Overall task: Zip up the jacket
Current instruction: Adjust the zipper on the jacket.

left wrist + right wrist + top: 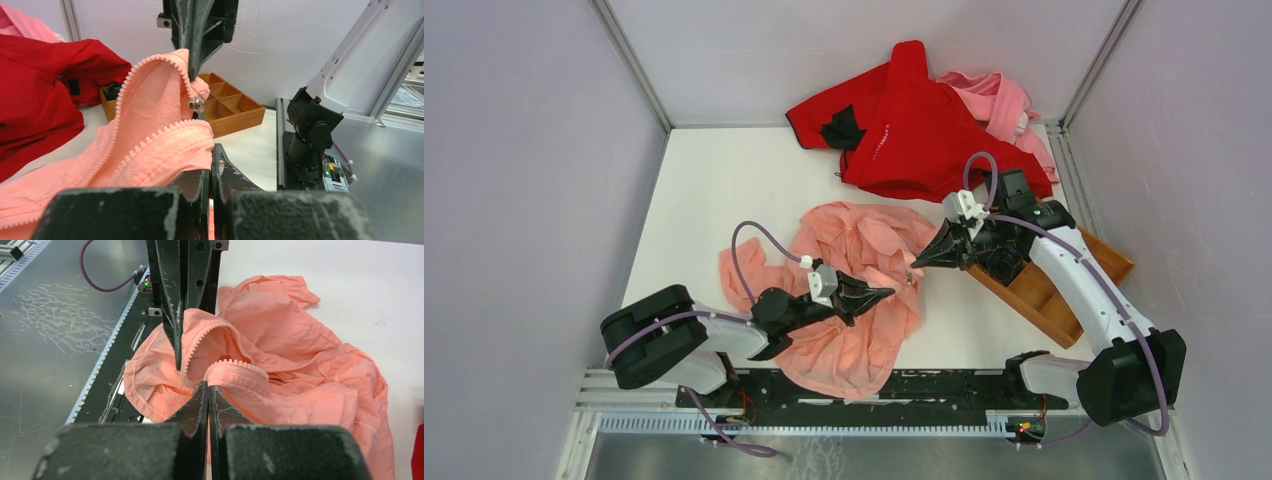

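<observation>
Both my grippers are pinched shut on the jacket (844, 350). My left gripper (889, 293) holds a fold of the zipper edge. My right gripper (914, 264) holds the edge just above the little metal slider (196, 104).

The jacket lies in a heap just beside the wooden tray (1064, 300), on the side toward my left arm. The bit I am lifting is the part nearest the tray.

I think a few things could go wrong from here. The cloth is thin and slippy, so it could slide out of my fingers if I pull hard. The teeth (150, 62) are curled over and not lined up, so the slider could jam, or it could bite into the soft cloth. I cannot tell if the two rows of teeth are joined at the slider. If they are not, pulling will close nothing.
</observation>
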Tool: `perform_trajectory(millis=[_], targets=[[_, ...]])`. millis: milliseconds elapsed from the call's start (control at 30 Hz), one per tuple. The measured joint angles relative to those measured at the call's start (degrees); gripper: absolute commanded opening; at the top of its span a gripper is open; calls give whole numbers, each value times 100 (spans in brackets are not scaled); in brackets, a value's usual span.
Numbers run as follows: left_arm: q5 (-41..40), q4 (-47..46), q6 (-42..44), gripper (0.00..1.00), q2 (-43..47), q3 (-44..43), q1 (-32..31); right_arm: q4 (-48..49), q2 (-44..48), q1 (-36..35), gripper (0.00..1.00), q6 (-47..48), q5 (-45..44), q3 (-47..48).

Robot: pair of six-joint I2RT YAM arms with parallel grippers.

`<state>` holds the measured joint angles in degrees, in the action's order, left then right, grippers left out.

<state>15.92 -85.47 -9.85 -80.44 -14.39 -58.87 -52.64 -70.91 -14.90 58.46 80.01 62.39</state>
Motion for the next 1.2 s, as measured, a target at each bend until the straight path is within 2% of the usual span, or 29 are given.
perform_trajectory(millis=[633,867,1067,1200], targets=[[-343,-37,4,2,251,-120,79,254,26,0,0,-509,295,-85],[-496,-37,-74,2,413,-111,177,625,26,0,0,-1023,-175,-98],[-688,0,-940,2,811,138,619,1274,144,0,0,-1456,-881,-940],[-876,693,-1419,2,1453,151,706,1606,70,-26,1,-1703,-1379,-1764]])
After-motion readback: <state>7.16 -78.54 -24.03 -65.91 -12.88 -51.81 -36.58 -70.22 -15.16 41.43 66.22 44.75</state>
